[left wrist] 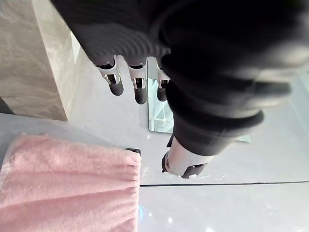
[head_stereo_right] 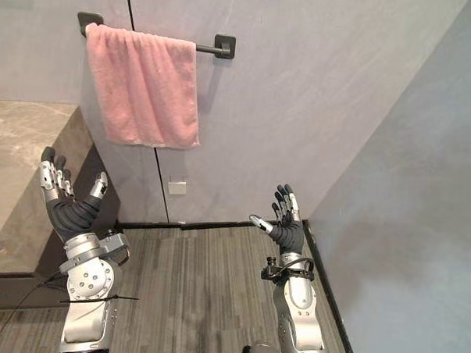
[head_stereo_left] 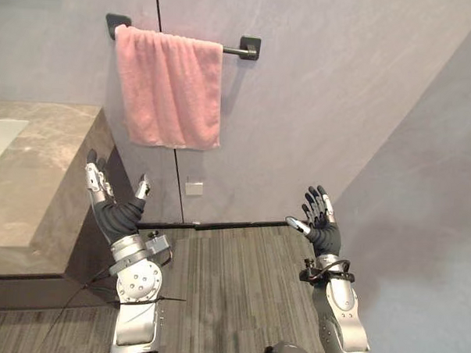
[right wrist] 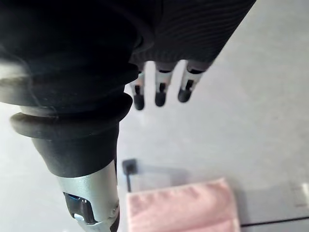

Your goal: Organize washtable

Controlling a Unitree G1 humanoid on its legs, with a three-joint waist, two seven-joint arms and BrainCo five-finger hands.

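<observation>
In the eye views our left hand (head_stereo_left: 115, 212) and right hand (head_stereo_left: 322, 226) are raised, released and empty, below the pink terry towel (head_stereo_left: 170, 88) on its black wall bar (head_stereo_left: 243, 49), beside the brown stone counter (head_stereo_left: 31, 199). The wrist views show straight fingers. A careless tug, we judge, could drop the towel to the floor.

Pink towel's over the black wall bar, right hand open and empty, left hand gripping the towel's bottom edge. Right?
Not quite: the left hand is open and empty, below the pink towel and clear of it, per the left eye view. The towel hangs over the black wall bar; the right hand is open and empty.
</observation>
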